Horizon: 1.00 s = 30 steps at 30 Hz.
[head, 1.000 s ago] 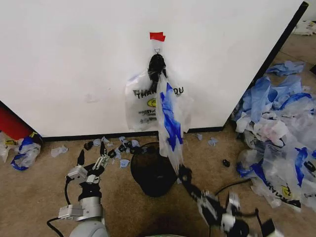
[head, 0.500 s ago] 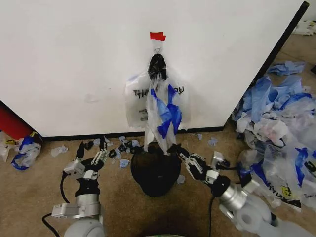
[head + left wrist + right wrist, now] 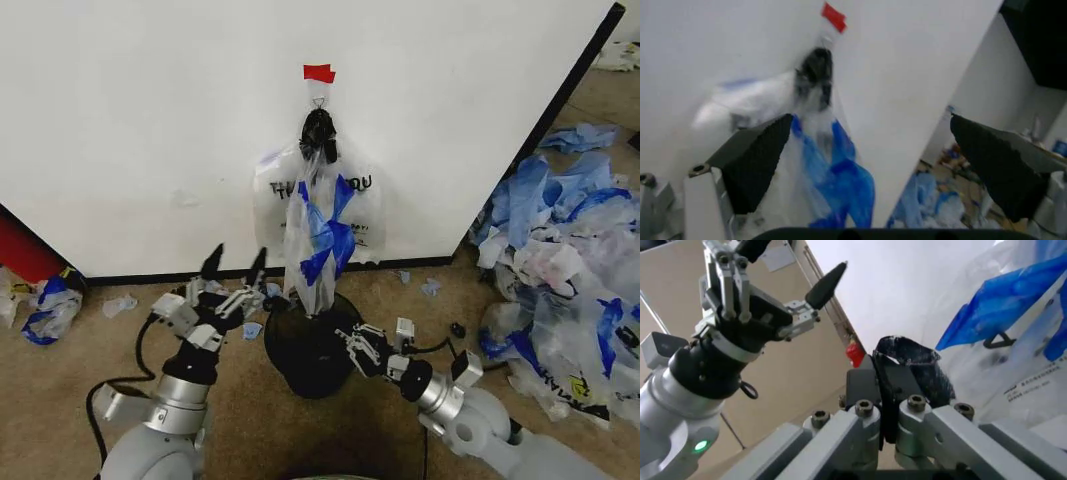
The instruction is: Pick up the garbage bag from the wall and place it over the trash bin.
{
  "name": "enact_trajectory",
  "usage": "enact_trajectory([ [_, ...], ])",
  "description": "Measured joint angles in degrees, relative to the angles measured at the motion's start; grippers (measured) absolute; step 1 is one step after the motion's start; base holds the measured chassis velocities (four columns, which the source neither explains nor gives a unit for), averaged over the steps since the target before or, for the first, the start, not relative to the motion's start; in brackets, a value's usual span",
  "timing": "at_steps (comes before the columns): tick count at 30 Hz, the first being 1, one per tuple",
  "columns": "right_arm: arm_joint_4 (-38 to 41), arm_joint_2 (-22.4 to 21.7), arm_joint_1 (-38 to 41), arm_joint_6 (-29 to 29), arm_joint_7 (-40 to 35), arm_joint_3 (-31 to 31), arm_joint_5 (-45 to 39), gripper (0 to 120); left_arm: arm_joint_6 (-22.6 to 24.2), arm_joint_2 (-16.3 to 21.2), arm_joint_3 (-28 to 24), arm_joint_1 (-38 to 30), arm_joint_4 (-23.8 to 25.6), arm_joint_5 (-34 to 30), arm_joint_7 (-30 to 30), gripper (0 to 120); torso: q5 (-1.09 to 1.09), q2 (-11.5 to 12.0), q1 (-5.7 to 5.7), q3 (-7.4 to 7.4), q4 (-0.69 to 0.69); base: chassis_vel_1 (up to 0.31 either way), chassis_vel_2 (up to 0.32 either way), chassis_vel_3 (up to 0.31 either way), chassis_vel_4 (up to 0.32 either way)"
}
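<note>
Closest to me, my right tool (image 3: 350,347) sits low against the trash bin (image 3: 310,345), fingers pressed together on a piece of black plastic. My left tool (image 3: 232,270) is spread wide just left of the bin's rim. Behind it the garbage bag (image 3: 318,215) hangs from its hook on the wall (image 3: 150,120), under red tape (image 3: 319,73), bottom end reaching the bin.

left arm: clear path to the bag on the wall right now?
Probably yes. The left gripper is open, raised in front of the wall, just left of the garbage bag hanging from its hook. Nothing sits between them; the trash bin and the shut right gripper are lower.
</note>
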<state>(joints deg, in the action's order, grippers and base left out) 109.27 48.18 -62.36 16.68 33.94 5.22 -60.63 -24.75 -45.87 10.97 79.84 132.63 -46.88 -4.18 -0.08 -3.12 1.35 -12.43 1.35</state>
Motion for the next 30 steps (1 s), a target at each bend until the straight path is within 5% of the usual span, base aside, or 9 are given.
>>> enact_trajectory([
  [5, -1.4, 1.5, 0.8, 0.0, 0.0, 0.3, 0.2, 0, 0.4, 3.5, -5.0, -5.6, -1.9, -2.2, -0.6, 91, 0.0, 0.0, 0.0, 0.0, 0.0, 0.0, 0.0, 0.0, 0.0],
  [8, -2.5, 2.7, 1.3, 0.1, -0.1, 0.8, 0.5, 0, 3.4, 9.1, -11.8, -15.8, -5.3, -3.8, -7.3, 91, 0.0, 0.0, 0.0, 0.0, 0.04, 0.0, 0.0, 0.0, 0.0],
  [14, -2.9, 3.2, 1.1, 0.2, -0.3, 0.1, 0.5, 0, 6.6, 14.9, -16.1, -25.2, -8.9, -2.0, -12.3, 93, -0.01, 0.0, 0.0, 0.0, 0.0, 0.0, 0.0, 0.0, 0.0],
  [30, -2.3, 3.6, -0.6, 0.2, -1.3, -1.4, 0.2, 0, 7.0, 17.5, -35.1, -42.1, -8.3, -1.2, -12.5, 93, 0.02, 0.0, -0.01, 0.01, 0.01, 0.0, 0.0, 0.0, 0.0],
])
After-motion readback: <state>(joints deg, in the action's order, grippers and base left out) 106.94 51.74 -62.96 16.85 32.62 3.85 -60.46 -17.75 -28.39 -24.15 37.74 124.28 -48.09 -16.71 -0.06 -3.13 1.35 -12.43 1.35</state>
